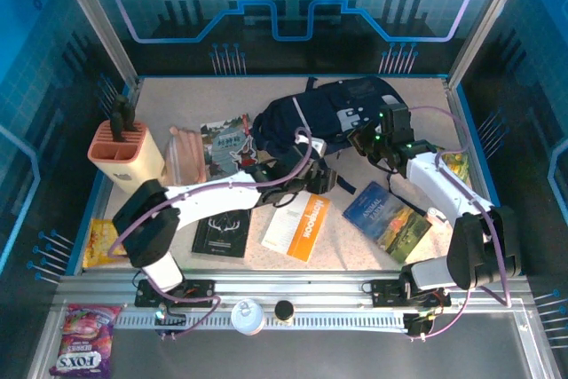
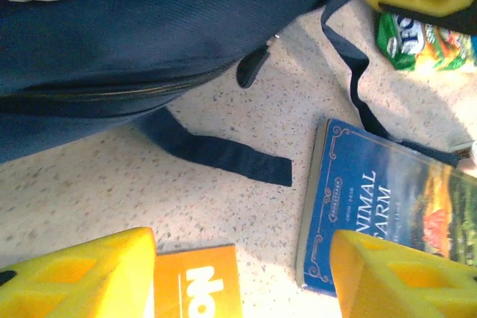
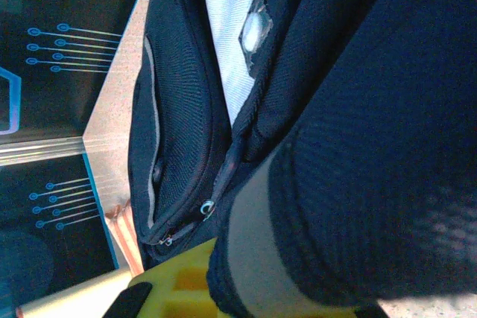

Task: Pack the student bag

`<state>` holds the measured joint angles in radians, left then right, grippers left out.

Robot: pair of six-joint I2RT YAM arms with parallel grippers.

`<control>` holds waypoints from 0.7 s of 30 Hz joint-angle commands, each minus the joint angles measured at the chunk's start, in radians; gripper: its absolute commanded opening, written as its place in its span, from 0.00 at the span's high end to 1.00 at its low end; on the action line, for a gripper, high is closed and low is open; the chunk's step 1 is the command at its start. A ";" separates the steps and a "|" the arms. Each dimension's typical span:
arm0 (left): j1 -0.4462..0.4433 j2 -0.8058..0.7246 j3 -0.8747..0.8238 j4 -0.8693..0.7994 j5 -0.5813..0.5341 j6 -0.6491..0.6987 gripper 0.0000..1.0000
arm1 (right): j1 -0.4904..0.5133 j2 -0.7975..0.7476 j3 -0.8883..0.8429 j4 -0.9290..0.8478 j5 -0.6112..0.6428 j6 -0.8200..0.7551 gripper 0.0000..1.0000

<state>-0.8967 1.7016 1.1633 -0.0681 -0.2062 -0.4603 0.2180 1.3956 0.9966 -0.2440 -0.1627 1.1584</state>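
The student bag (image 1: 330, 115), dark navy with a grey-white patch, lies at the back middle of the table. My right gripper (image 1: 369, 141) is at its right side, shut on a padded fold of the bag's fabric (image 3: 350, 147); one yellow finger (image 3: 179, 287) shows beneath the cloth. My left gripper (image 2: 242, 281) hovers open just in front of the bag (image 2: 149, 27), over bare table, with nothing between its yellow fingers (image 2: 82, 277). A loose dark strap (image 2: 223, 156) trails from the bag toward it.
An orange book (image 1: 297, 224), a blue Animal Farm book (image 1: 386, 217) and a black book (image 1: 222, 232) lie in front. A magazine (image 1: 226, 141), pink container (image 1: 185, 157) and knife block (image 1: 124, 153) stand left. A green snack packet (image 1: 457, 166) lies right.
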 commanded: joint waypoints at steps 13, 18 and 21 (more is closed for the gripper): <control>-0.003 0.186 0.244 0.086 -0.195 0.004 0.56 | 0.031 -0.002 0.161 -0.096 -0.099 0.096 1.00; 0.009 0.211 0.299 0.004 -0.211 -0.042 0.59 | 0.031 0.011 0.198 -0.132 -0.110 0.105 1.00; 0.017 0.214 0.303 -0.005 -0.212 -0.055 0.63 | 0.032 0.013 0.207 -0.127 -0.114 0.111 1.00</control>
<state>-0.8963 1.8973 1.4364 -0.0315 -0.3786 -0.4824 0.2272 1.4139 1.1522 -0.3672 -0.1917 1.2434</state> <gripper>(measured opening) 0.383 0.057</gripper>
